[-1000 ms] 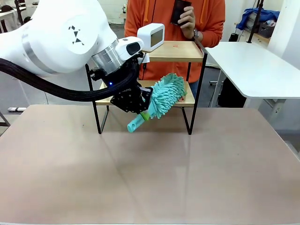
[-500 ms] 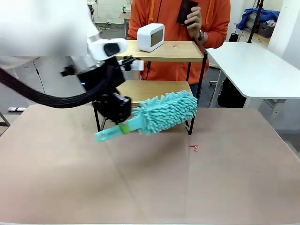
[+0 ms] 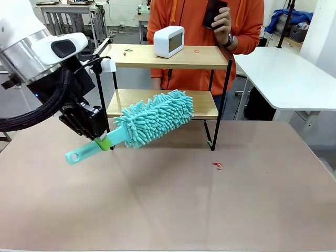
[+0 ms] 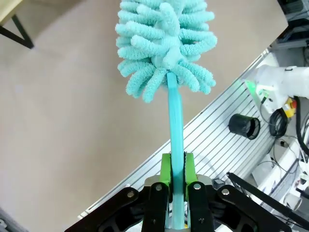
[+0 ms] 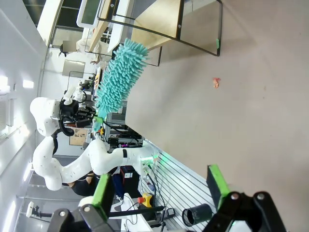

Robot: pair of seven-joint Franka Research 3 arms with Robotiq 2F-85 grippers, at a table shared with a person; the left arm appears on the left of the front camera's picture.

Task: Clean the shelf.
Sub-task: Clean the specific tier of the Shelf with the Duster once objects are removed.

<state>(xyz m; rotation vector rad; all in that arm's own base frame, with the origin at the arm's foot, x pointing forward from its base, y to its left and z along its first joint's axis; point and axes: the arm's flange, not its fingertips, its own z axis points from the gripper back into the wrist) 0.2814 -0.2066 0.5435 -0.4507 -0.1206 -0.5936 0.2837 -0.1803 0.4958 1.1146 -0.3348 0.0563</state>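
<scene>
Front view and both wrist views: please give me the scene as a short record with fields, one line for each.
left hand: shut on the handle of the duster, left of the shelf
duster: teal, fluffy head tilted up, in front of the lower board; contact cannot be told
right hand: open, holding nothing
shelf: white device and small scraps on the top board
table: one red scrap
person: behind the shelf, orange top, dark object held up
</scene>
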